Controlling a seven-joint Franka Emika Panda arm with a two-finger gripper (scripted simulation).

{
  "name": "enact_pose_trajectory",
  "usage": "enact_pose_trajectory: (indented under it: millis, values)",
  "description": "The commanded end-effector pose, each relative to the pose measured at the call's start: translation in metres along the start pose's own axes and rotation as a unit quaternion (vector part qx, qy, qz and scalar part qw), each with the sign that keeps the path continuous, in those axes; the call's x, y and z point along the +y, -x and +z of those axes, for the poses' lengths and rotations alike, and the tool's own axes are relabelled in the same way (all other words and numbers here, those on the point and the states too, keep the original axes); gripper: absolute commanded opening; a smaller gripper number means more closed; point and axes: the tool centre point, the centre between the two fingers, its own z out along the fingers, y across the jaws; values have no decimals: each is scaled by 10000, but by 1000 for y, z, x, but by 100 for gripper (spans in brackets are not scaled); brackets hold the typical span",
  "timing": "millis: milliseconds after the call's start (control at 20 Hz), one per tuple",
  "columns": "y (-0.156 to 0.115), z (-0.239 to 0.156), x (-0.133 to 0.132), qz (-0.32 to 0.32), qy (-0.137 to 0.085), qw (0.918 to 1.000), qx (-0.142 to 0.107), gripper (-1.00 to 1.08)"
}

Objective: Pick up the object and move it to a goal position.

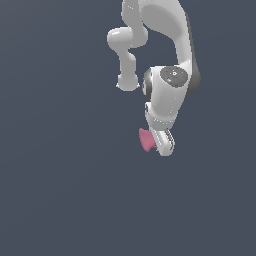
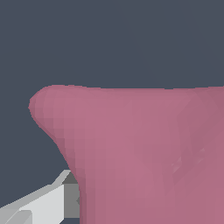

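Basically one white arm (image 1: 165, 45) comes down from 12 o'clock of the exterior view, elbow joint bulging toward 10 o'clock, wrist block near centre. Gripper (image 1: 161, 144) points down, sits just below centre, slightly toward 3 o'clock. The object (image 1: 146, 140), pink-magenta and matte, irregular wedge shape, is pressed against the gripper's 9 o'clock side; part of it sticks out there, the rest is hidden behind the white fingers. It touches the gripper. Whether it rests on the worktop (image 1: 60, 190) or is lifted cannot be told: the flat slate-blue ground gives no shadow cue.

Wrist view: object (image 2: 140, 153) fills most of the lower half, very close to the camera, broad flared top with a rounded lobe at one end, narrowing toward the frame edge. One finger (image 2: 39, 205), white with a grey pad, shows touching the object's narrow part at about 7 o'clock of the chunk. The other finger is out of frame. Gripper looks clamped onto the object, jaws narrowed around it. Background plain slate-blue.
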Motion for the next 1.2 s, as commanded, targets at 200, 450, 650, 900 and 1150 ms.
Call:
enact_pose_trajectory:
  millis: [200, 450, 650, 900, 1150]
  values:
    - [16, -35, -35, -1, 5, 10000, -3, -100]
    - [27, -57, -58, -3, 5, 10000, -8, -100]
    - [35, -73, -75, -5, 6, 10000, -12, -100]
    - [41, -87, -91, -6, 6, 10000, -15, -100]
    - [46, -96, -101, -6, 6, 10000, -17, -100]
